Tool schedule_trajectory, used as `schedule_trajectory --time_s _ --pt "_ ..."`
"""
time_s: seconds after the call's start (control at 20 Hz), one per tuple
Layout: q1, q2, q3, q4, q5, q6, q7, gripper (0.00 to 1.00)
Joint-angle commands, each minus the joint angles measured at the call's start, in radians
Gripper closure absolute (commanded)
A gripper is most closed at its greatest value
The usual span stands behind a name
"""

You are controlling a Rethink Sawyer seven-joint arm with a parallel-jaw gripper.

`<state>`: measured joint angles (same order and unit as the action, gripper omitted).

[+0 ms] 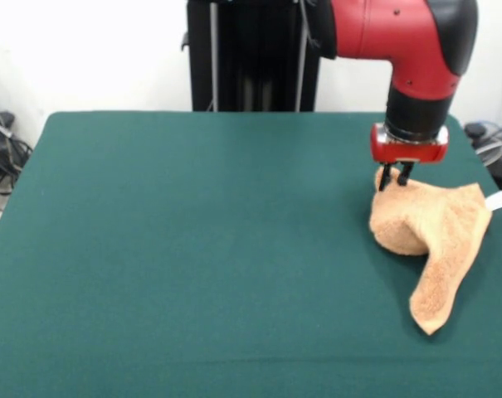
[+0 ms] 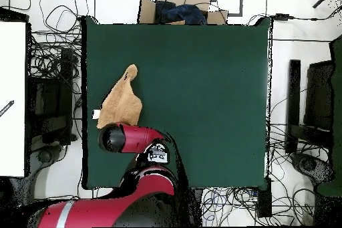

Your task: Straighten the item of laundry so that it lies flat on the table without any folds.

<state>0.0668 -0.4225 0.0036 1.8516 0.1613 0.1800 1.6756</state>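
The orange-tan towel (image 1: 433, 225) lies crumpled and folded on the dark green table (image 1: 192, 249), at the right of the front view, with one narrow end trailing toward the near edge. Its white tag (image 1: 496, 201) sticks out at the right. My gripper (image 1: 395, 177) points straight down at the towel's far corner, with its fingers close together and pinching the cloth there. In the overhead view the towel (image 2: 122, 101) sits near the table's (image 2: 200, 91) left edge. The arm's red wrist (image 2: 123, 138) hides the gripper there.
The black pedestal (image 1: 251, 54) stands behind the table's far side. Cables (image 2: 57, 58) and equipment lie on the floor around the table. A cardboard box (image 2: 177, 1) sits beyond one edge. The towel is close to the table's side edge.
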Motion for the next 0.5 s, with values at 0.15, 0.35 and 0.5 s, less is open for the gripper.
schedule_trajectory --time_s 0.15,0.35,0.5 --pt "-0.027 -0.013 0.13 0.015 -0.016 0.0 0.135 1.0" --pt "-0.077 -0.211 0.115 0.082 -0.026 0.203 0.07 1.0" --pt "-0.104 -0.275 0.109 0.088 -0.036 0.304 0.033 1.0"
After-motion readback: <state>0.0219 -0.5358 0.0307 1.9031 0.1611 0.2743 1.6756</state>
